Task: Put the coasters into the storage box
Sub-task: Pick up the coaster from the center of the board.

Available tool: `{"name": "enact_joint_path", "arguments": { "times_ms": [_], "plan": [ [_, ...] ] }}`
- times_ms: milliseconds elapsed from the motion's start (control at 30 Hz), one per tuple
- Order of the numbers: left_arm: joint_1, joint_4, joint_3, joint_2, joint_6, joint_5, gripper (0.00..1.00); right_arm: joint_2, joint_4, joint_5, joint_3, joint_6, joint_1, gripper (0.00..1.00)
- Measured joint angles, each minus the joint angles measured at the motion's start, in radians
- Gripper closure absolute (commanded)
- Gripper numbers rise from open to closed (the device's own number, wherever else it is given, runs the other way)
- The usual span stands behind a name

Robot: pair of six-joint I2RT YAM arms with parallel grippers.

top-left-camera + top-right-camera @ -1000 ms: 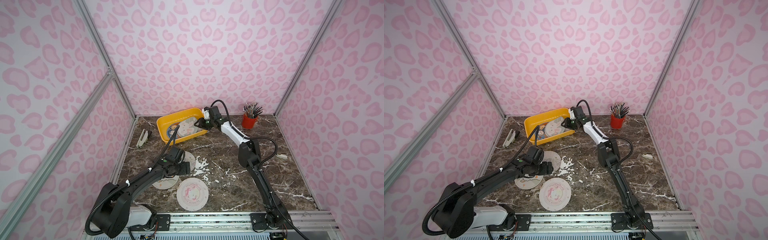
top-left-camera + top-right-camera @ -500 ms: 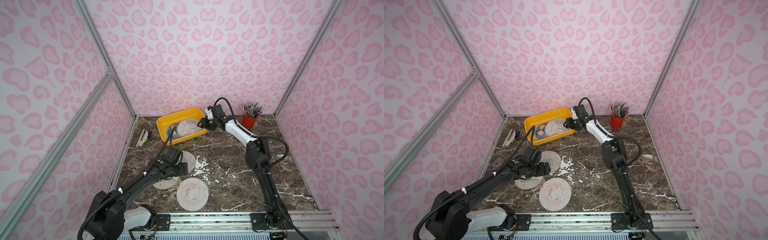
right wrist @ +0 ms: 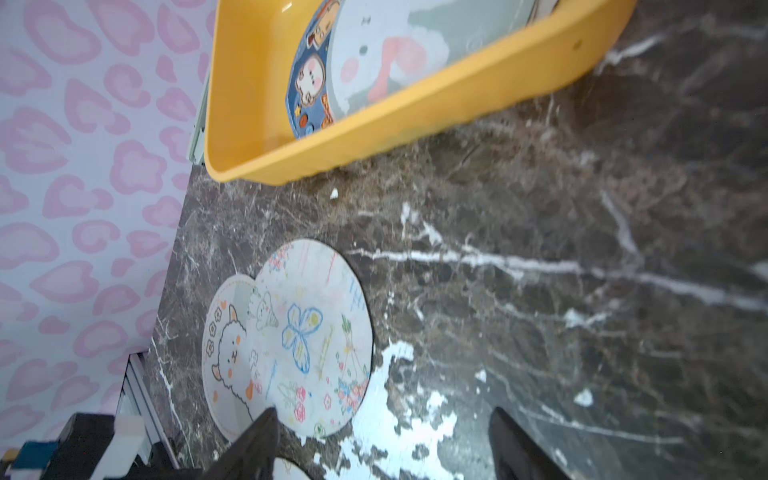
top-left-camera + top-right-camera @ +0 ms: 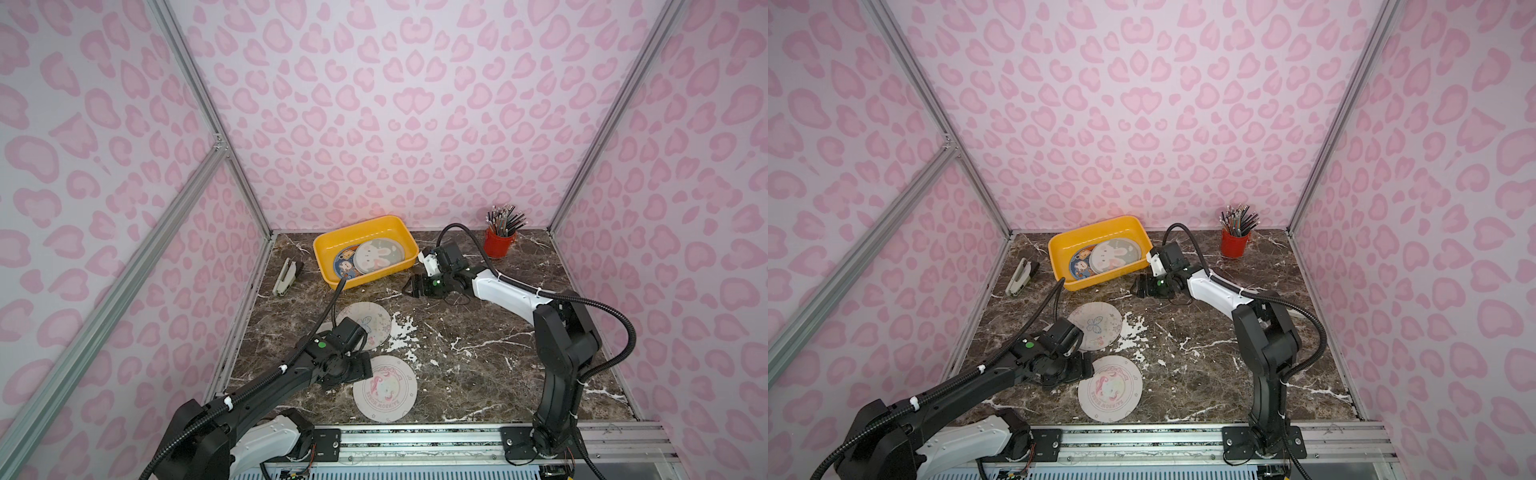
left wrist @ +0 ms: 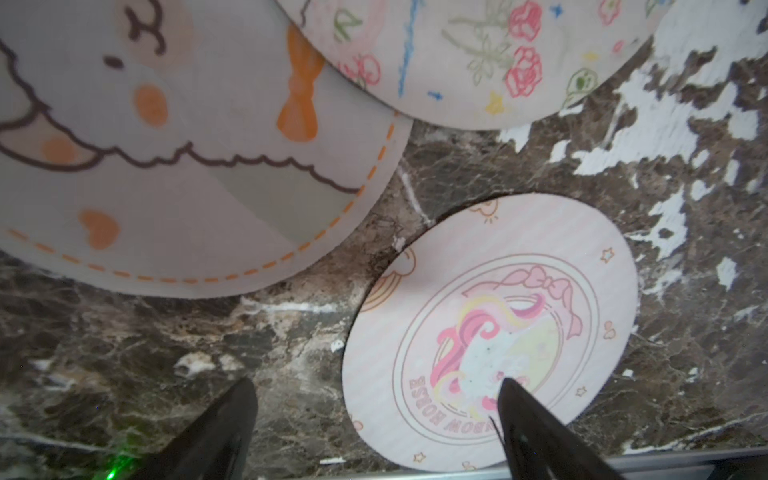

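Right pincer seemingly open, empty

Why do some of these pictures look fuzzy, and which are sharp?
Right wrist view: the storage box and marble table are smeared, likely motion blur. Left wrist view: the unicorn coaster is fairly crisp, the sheep coaster softer. Both top views are sharp.

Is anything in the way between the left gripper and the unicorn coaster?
Nothing visible is. The left gripper hangs right by the edge of the unicorn coaster, jaws open, with only bare table between them.
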Motion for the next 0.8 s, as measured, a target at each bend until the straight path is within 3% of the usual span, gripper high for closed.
{"name": "enact_joint_path", "arguments": {
  "times_ms": [267, 500, 800],
  "plan": [
    [-0.018, 0.026, -0.058, -0.013, -0.048, 0.023, 0.13, -0.169, 0.037, -0.002, -0.306, 0.024, 0.14, 0.18],
    [-0.032, 0.084, -0.077, 0.016, -0.053, 0.039, 0.19, -0.237, 0.031, 0.013, -0.398, 0.06, 0.243, 0.18],
    [-0.107, 0.135, -0.095, 0.043, -0.095, 0.033, 0.23, -0.272, 0.024, 0.027, -0.462, 0.093, 0.288, 0.18]
  ]
}}
